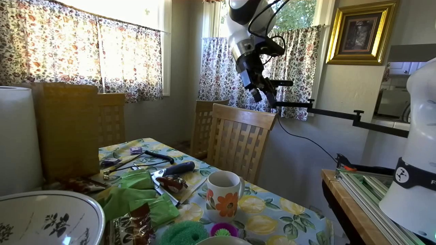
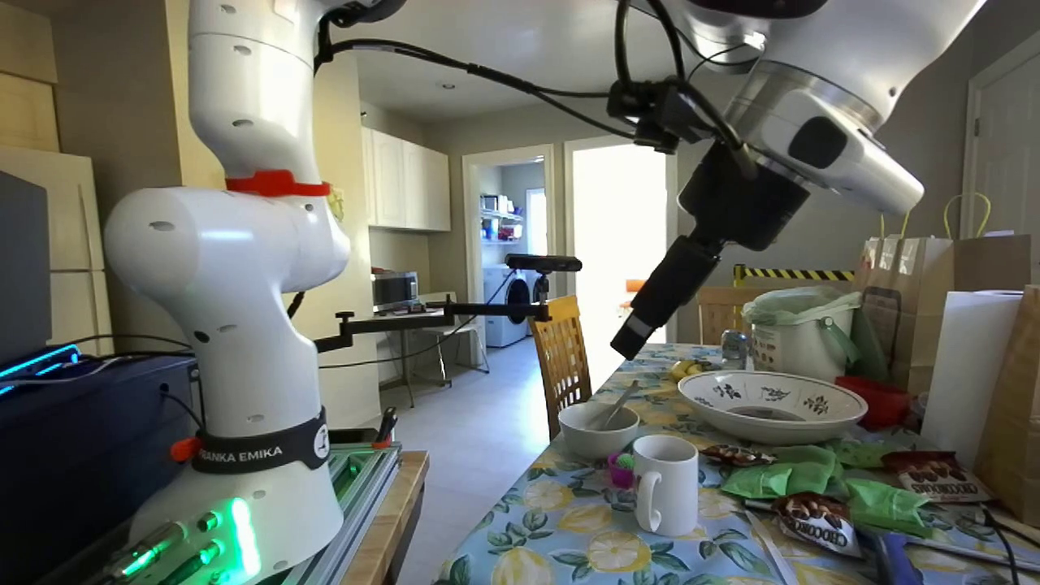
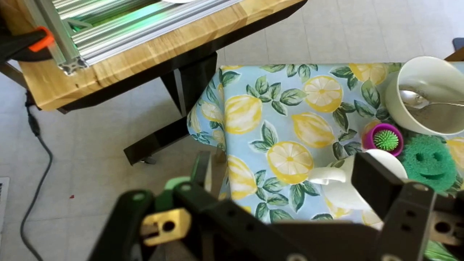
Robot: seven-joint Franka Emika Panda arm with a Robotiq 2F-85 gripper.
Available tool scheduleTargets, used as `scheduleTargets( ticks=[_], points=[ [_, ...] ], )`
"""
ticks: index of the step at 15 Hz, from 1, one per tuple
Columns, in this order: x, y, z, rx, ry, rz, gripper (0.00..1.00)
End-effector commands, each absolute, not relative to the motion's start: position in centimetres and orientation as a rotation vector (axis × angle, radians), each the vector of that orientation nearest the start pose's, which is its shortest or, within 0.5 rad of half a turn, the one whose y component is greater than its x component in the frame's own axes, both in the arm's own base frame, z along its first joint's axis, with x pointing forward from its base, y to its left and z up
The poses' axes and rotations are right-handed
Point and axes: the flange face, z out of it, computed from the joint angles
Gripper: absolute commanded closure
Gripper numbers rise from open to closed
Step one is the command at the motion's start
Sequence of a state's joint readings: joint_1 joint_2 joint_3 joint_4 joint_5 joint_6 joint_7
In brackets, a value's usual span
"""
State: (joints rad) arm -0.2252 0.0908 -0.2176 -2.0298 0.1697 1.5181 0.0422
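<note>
In mid-air, higher than the lemon-print table (image 3: 279, 112): one black gripper (image 1: 264, 99), slanting downward, its jaws standing wide apart; in the wrist view its fingers (image 3: 375, 183) are showing to either side of the table's left edge, one of them partly covering a white mug (image 1: 223, 195); this mug, orange-flowered, is standing upright in from the table's corner, its handle pointing toward that left edge; just beside it, toward the table's top edge in the same view, a small purple cup (image 3: 368, 140) is holding a green spiky ball (image 3: 386, 140); a green smiling-face sponge (image 3: 429, 163) is lying next to cup and mug; close to that top edge a pale bowl (image 3: 395, 101) is standing, a metal spoon (image 3: 413, 99) leaning in it; farther from the corner, in an exterior view, a wide patterned bowl (image 2: 707, 406) is resting; green packets (image 2: 886, 504) and brown snack bags (image 2: 816, 520) are lying loose nearby; a dark-handled tool (image 1: 180, 168) is lying in from the edge where a wooden chair (image 1: 243, 115) is standing; beyond the corner, a wooden bench (image 3: 145, 61) is carrying metal rails (image 3: 145, 32) and the arm's white base (image 2: 236, 479); past the table, a gold-framed picture (image 1: 362, 32) is hanging on the wall.
</note>
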Motion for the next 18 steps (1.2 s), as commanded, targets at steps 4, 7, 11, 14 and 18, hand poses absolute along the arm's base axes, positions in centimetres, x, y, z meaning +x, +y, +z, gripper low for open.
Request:
scheduleTargets(
  ticks=[4,7,11,14,18],
  points=[
    [45.9,-19.2,36.6,-2.657,0.721,0.792,0.0],
    [47.2,-19.2,34.5,-2.597,0.746,0.74,0.0],
    [49.0,-18.5,31.2,-2.52,0.784,0.701,0.0],
    [49.4,-17.5,28.6,-2.501,0.792,0.723,0.0],
    [49.5,-16.6,25.8,-2.481,0.782,0.731,0.0]
  ],
)
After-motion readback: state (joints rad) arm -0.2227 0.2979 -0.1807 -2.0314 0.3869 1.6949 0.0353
